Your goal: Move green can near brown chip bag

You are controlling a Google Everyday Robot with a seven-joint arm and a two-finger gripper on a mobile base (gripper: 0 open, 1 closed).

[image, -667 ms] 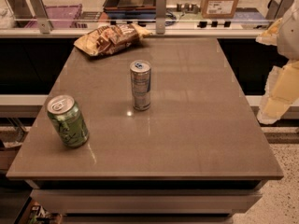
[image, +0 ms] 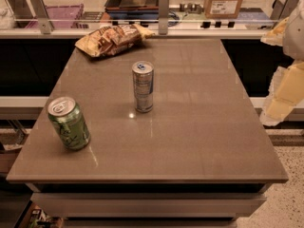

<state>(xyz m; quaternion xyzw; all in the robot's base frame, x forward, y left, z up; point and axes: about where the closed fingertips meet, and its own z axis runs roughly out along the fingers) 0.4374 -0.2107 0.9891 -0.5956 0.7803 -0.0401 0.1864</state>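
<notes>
Hanging beside the surface [image: 199,127], the gripper [image: 284,91] is fully open. Far from it sit the green can [image: 69,123] and brown chip bag [image: 111,38].

warm, rather dim light comes from above. the smooth grey-brown surface [image: 204,132] shows a small glare spot beside the slim silver-grey can [image: 143,87] and pale streaks. shadows are short and soft. the pale gripper [image: 284,91] at the right edge looks washed out.

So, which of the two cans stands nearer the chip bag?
The slim silver can in the middle; the stout green can sits front-left, farther from the brown chip bag. The gripper is beyond the table on the right.
</notes>
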